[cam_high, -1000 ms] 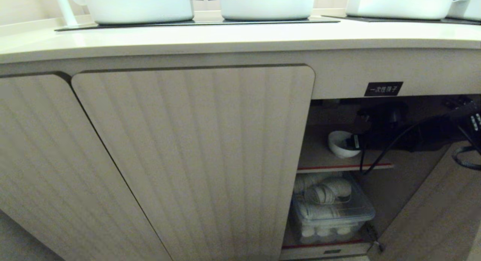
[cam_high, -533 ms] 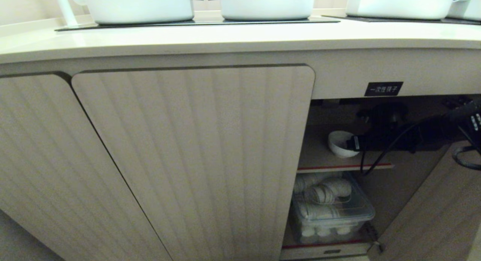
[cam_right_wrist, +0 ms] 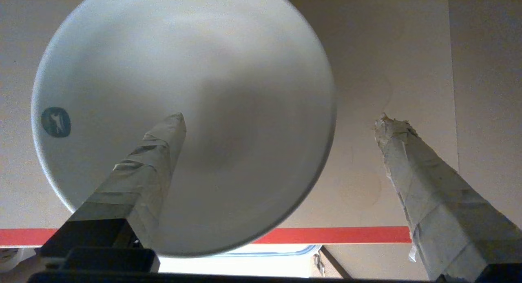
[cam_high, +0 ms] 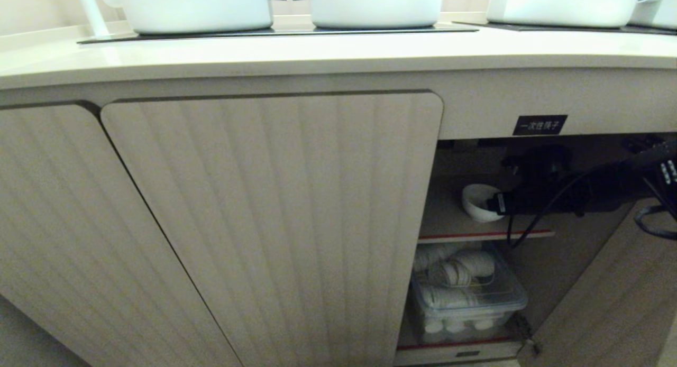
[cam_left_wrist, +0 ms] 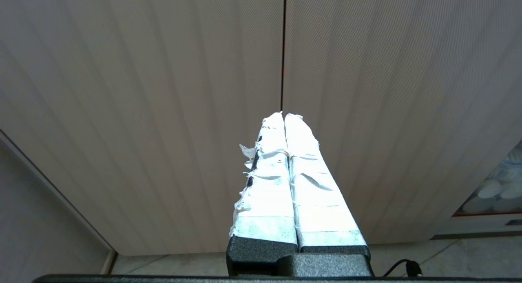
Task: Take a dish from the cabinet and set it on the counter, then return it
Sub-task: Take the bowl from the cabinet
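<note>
The dish (cam_high: pixel 476 203), a small white bowl, stands on the inner shelf (cam_high: pixel 449 221) of the cabinet (cam_high: pixel 275 224), whose right door is open. My right gripper (cam_high: pixel 500 202) reaches into the cabinet from the right and is open. In the right wrist view one taped finger (cam_right_wrist: pixel 159 160) lies over the inside of the dish (cam_right_wrist: pixel 183 91) and the other finger (cam_right_wrist: pixel 412 164) stands well outside its rim. My left gripper (cam_left_wrist: pixel 283 116) is shut on nothing, facing a fluted door. The counter (cam_high: pixel 317 55) runs above.
Large white pots (cam_high: pixel 195 7) stand on black panels at the back of the counter. A clear plastic box (cam_high: pixel 465 295) of white items fills the lower shelf. The open door (cam_high: pixel 608 303) hangs at the right. A black label (cam_high: pixel 539 125) sits above the opening.
</note>
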`<state>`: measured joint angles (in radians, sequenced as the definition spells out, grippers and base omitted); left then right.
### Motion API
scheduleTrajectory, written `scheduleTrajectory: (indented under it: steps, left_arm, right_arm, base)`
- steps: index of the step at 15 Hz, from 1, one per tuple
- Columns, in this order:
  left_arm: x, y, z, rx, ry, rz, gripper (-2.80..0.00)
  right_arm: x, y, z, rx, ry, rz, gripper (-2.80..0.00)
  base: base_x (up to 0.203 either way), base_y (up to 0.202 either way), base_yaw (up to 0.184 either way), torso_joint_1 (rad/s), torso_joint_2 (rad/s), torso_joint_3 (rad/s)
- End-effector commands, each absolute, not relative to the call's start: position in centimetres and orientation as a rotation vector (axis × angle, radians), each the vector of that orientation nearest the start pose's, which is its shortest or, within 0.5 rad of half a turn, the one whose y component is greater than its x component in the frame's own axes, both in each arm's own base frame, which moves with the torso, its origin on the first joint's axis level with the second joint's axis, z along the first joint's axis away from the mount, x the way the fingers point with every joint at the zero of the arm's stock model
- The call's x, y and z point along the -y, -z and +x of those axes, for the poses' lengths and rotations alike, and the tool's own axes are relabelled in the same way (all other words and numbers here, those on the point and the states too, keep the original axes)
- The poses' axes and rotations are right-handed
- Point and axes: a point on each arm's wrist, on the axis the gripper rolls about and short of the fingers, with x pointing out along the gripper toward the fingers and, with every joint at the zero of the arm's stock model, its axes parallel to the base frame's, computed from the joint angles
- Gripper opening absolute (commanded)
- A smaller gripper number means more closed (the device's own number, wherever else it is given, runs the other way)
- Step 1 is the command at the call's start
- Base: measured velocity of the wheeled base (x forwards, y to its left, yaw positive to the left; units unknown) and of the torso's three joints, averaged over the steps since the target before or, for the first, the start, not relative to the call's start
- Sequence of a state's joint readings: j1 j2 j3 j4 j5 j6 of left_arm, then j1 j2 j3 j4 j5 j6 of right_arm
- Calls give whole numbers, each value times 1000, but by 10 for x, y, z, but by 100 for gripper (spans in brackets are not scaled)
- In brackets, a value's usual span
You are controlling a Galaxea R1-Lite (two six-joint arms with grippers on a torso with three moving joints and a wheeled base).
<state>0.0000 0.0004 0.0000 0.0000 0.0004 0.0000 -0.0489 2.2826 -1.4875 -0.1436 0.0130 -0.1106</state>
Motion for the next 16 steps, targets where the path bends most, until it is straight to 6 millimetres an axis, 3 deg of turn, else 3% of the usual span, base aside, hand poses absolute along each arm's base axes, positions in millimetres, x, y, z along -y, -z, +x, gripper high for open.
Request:
scheduleTrajectory:
  steps: [1,16]
  left_arm:
    - [0,-75,-23,0,0,0,-280]
    - [0,-75,-23,0,-2,0,-280]
  right_arm:
    - [22,-94,455,-651,-2,-88,0]
    - [22,-99,460,-672,-1,-89,0]
  base:
    - [0,0,0,0,0,0]
    - [0,0,0,0,0,0]
